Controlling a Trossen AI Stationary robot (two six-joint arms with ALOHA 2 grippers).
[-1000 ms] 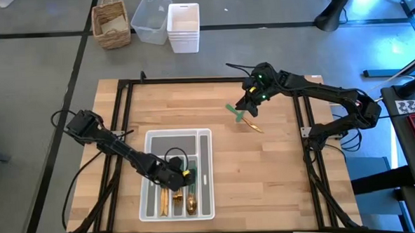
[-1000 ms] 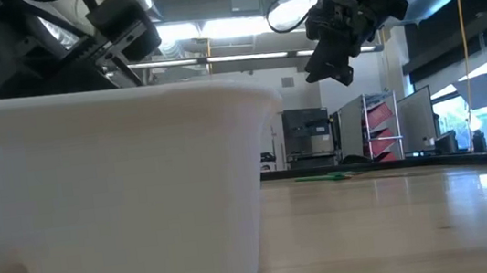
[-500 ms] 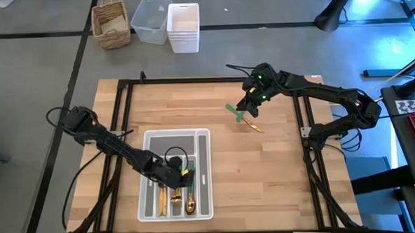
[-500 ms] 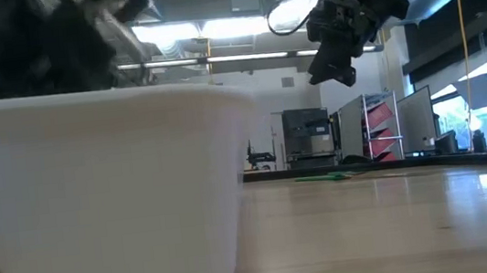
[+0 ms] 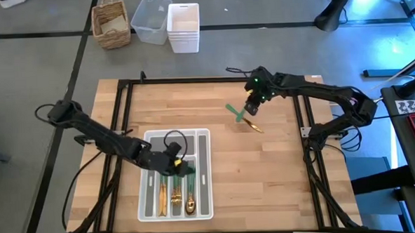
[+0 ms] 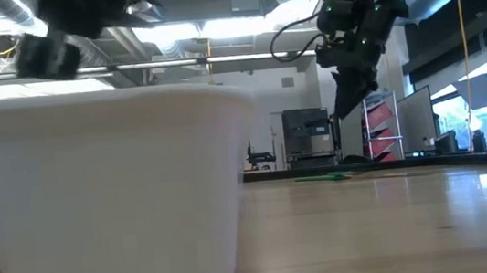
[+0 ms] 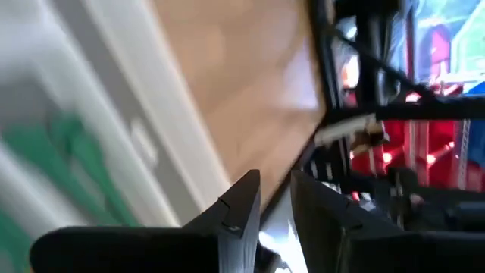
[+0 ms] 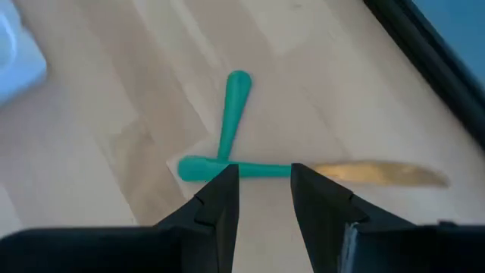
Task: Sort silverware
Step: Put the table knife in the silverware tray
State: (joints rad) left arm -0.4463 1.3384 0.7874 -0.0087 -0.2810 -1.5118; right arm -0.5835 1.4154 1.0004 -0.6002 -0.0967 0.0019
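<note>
Over bare tabletop (image 5: 280,176), the right gripper (image 8: 261,189) hangs, jaws apart and empty, above crossed silverware (image 8: 227,144); left gripper (image 7: 274,199) slightly parted, blurred.

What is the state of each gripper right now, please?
Left gripper: open, empty, above the organizer tray.
Right gripper: open, empty, over two crossed utensils.

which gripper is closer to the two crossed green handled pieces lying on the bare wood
Right. The right gripper hangs just above the crossed pieces; the left gripper is far off, over the white tray.
</note>
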